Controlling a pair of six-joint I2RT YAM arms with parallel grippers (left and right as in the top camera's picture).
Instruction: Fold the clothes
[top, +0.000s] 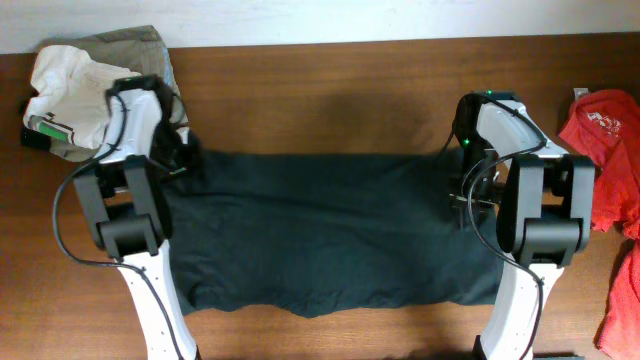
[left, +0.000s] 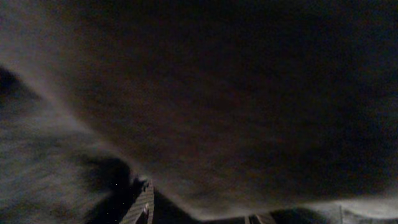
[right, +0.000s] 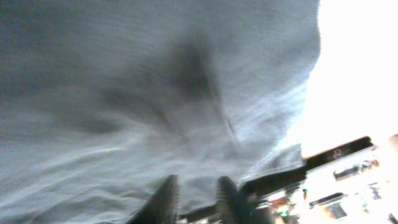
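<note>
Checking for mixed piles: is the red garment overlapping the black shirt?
No, the red garment lies at the table's right edge, apart from the black shirt.

Top-down: a black T-shirt lies flat in a wide band across the brown wooden table, bottom hem a bit wavy, no print showing on this side. The left end effector sits at the shirt's upper left corner and the right end effector at its right edge; can't make out the jaws from up here. A crumpled white garment lies on an olive one at the far left, and a red garment at the right edge.
</note>
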